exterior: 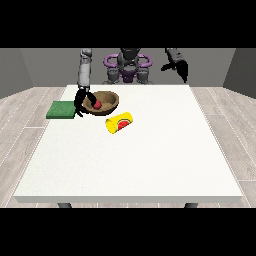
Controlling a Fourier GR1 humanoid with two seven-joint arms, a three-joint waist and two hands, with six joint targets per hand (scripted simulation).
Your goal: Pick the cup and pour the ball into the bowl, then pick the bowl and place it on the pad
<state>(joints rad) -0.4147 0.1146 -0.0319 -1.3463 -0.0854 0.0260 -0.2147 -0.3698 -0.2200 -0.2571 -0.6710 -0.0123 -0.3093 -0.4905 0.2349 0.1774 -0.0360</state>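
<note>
A brown bowl (107, 101) sits on the white table (150, 155) at the back left, with a red ball (97, 104) inside it. The hand at the view's left (80, 102) is at the bowl's left rim, its fingers curled over the edge. A yellow cup (119, 122) with a red mark lies on its side just in front of the bowl, apart from both hands. A flat green pad (61, 110) lies at the table's left edge, beside that hand. The hand at the view's right (180, 68) hangs raised above the table's far right, fingers relaxed, holding nothing.
The robot's torso (128, 65) stands behind the table's far edge. The table's front edge runs across the lower part of the view, with wooden floor around it.
</note>
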